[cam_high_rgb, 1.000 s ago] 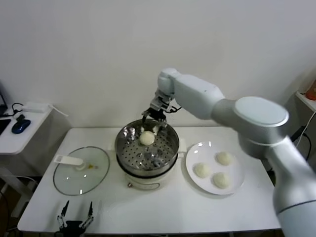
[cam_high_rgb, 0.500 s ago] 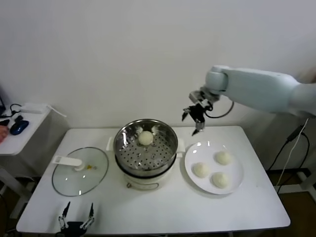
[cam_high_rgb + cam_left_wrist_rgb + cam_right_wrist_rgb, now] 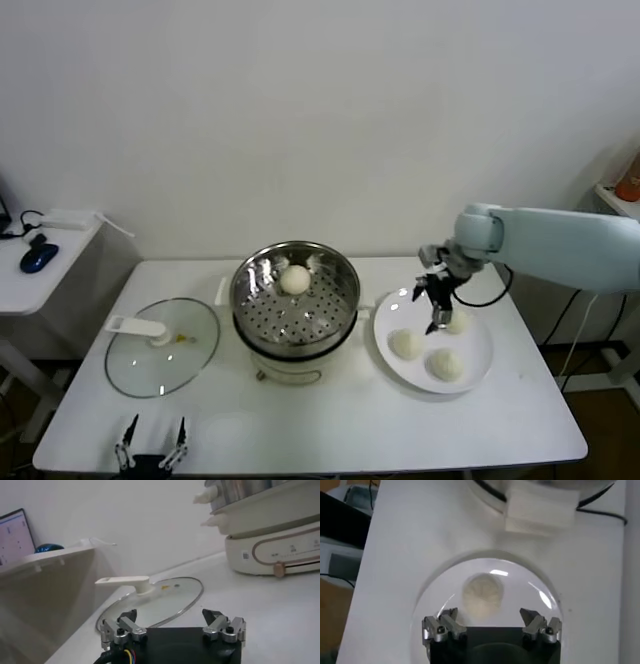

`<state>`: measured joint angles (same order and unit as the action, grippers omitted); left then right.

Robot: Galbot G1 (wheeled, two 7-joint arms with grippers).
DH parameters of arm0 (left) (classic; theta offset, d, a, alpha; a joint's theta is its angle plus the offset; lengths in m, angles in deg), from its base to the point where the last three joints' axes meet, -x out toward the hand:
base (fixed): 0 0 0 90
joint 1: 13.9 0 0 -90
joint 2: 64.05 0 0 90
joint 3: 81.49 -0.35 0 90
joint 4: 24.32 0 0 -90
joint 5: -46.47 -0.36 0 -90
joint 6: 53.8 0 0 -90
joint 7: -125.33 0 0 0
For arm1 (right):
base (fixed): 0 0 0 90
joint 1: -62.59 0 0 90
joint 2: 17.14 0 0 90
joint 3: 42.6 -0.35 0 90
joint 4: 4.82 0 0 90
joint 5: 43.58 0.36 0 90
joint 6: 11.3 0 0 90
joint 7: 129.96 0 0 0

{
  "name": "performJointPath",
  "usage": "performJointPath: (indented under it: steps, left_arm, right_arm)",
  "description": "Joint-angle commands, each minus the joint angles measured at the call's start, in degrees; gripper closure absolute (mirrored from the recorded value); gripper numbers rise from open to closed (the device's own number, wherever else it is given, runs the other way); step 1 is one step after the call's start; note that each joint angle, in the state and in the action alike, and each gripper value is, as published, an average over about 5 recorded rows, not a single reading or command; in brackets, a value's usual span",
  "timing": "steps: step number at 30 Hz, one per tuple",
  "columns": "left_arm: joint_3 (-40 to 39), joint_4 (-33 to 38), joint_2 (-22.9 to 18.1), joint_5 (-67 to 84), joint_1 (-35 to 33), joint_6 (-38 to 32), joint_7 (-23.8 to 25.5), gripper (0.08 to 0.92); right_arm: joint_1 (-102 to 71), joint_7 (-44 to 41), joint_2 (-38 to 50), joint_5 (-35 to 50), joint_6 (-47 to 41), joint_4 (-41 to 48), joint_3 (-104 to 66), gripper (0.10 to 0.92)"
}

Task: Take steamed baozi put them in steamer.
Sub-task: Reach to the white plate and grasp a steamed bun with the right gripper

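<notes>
Progress: 1 of 4 baozi done, judging by what sits where; 3 left to move.
Steamer [image 3: 296,296]: steel pot w/ perforated floor on cream cooker base, mid-table. Holds 1 bun [image 3: 296,279], toward the far side of the floor; rest of floor bare.
Plate [image 3: 480,366]: white, flat, just beside steamer on robot's right. Holds 3 buns: near-left one [image 3: 406,344], front one [image 3: 445,364], far one [image 3: 458,322] partly behind the gripper.
Right gripper [image 3: 436,305]: above the plate's far side, over the buns; fingers spread wide, nothing between them. Wrist view shows one bun [image 3: 483,594] on the plate below, ahead of the open fingers, not touched.
Left gripper [image 3: 150,443]: parked at table's front edge near the lid, jaws apart, empty, idle.
Glass lid [image 3: 165,345]: off the pot, flat on table to robot's left, white handle up.
Next step (my read): lower onto a plate bun, close gently since soft dough dents easily, carry to steamer.
Still to do after buns: nothing else per task; lid not mentioned.
</notes>
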<state>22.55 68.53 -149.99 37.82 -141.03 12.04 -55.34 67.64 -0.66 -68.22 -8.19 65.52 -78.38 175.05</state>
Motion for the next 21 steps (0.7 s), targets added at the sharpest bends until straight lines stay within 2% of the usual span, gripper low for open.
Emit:
performJointPath:
  steps: [1, 11, 21]
  left_arm:
    - [0.1, -0.3, -0.1, -0.4, -0.1, -0.1, -0.1, 0.177]
    - [0.3, -0.2, 0.0, -0.6, -0.4, -0.2, -0.1, 0.177]
    - [0.4, -0.1, -0.1, -0.8, -0.3, -0.1, -0.1, 0.177]
  right_arm:
    - [-10.5, 3.9, 2.2, -3.6, -5.1, -0.6, -7.3, 0.203]
    - [-15.4, 6.8, 1.5, -7.4, -6.9, 3.5, -12.4, 0.203]
    - [-18.6, 7.4, 1.4, -7.3, -8.0, 4.0, -15.5, 0.205]
